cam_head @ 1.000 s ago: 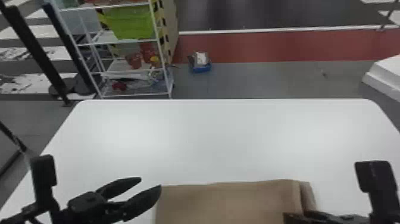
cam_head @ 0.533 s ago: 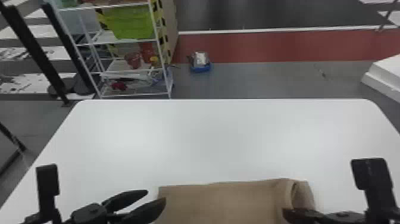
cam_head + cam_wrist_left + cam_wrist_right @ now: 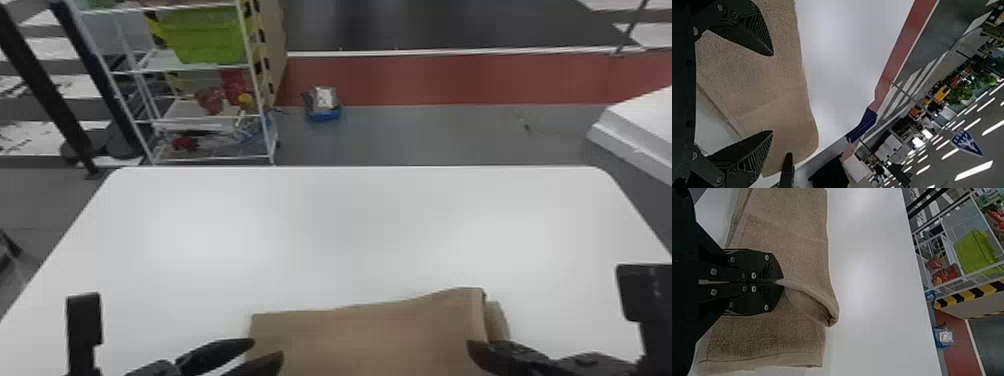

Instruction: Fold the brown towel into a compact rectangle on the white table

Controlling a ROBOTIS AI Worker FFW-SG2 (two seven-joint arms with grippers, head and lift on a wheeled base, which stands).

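Observation:
The brown towel (image 3: 365, 340) lies along the white table's near edge, its right part raised and folded over a lower layer. At its left edge my left gripper (image 3: 268, 349) stands open; my right gripper (image 3: 472, 348) is at the raised fold on the right. In the left wrist view, the fingers of my left gripper (image 3: 772, 93) are spread above the towel (image 3: 758, 78) with no cloth between them. The right wrist view has my right gripper (image 3: 780, 282) shut on a towel edge (image 3: 809, 293), which curls up over the layer beneath (image 3: 766, 340).
The white table (image 3: 325, 235) stretches away beyond the towel. Behind it on the floor stand a wire shelf (image 3: 210, 67) with a green bin (image 3: 202, 35) and a small blue container (image 3: 324, 107). A white block (image 3: 640, 130) is at the far right.
My right gripper has moved slightly up and left in the head view, raising the towel's right fold and shifting it leftward. My left gripper has come nearer the robot and a little rightward, still open.

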